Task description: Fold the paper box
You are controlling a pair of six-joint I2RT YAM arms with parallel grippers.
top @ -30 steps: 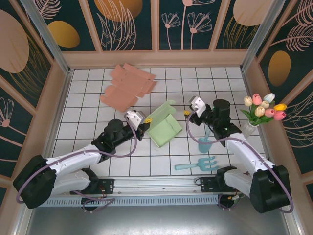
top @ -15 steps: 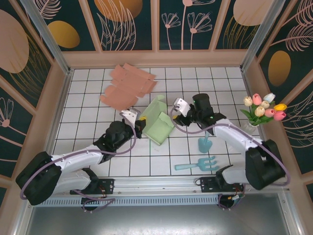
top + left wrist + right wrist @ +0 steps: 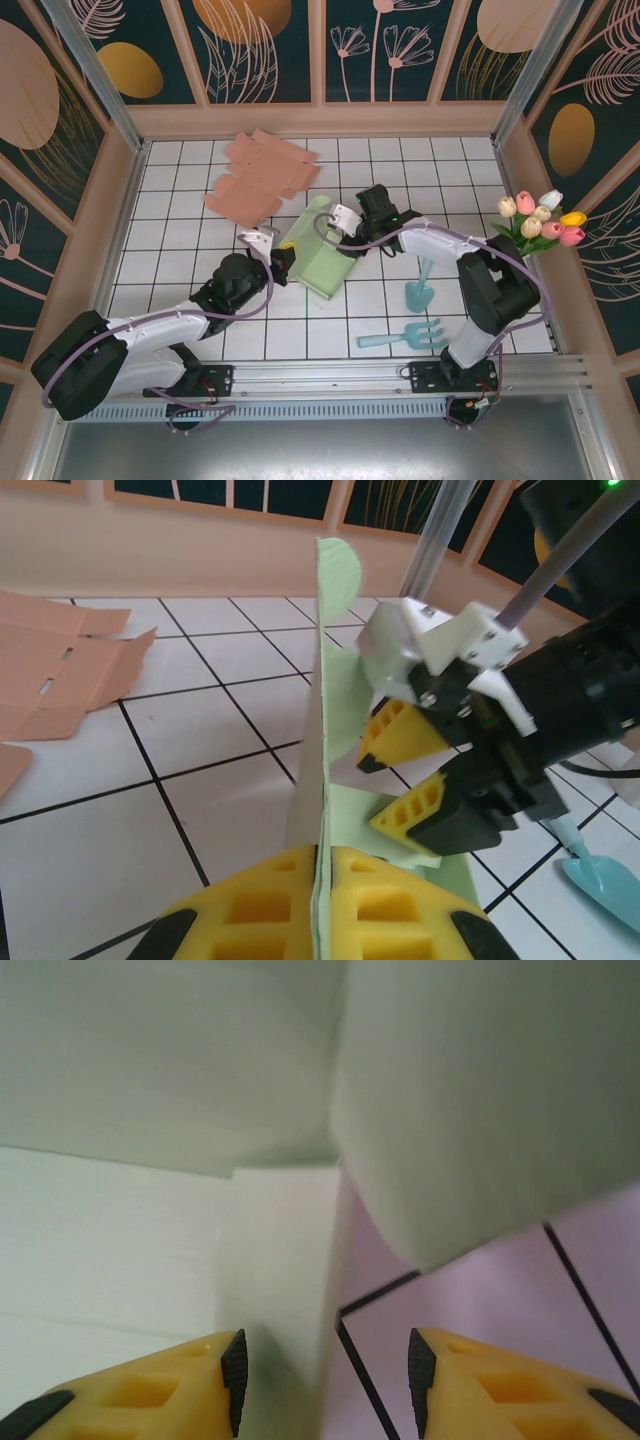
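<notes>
**Green box pinched on the left, right jaws parted at a flap**

Top view: the green paper box [image 3: 335,265] sits partly raised near the middle of the tiled table [image 3: 180,200], between my two arms. My left gripper [image 3: 288,257] is at its left edge and my right gripper [image 3: 330,233] at its far side. Pink cardboard sheets [image 3: 262,177] lie well behind. A blue trowel [image 3: 419,290] and a blue rake [image 3: 405,335] lie to the right.

Left wrist view: my left gripper [image 3: 318,920] is clamped tight on an upright panel of the box [image 3: 335,680], seen edge-on. My right gripper [image 3: 372,792] stands just beside that panel, jaws apart.

Right wrist view: my right gripper [image 3: 325,1380] has its jaws apart. A pale flap of the box [image 3: 280,1280] reaches into the gap, and tile shows through the rest.
</notes>
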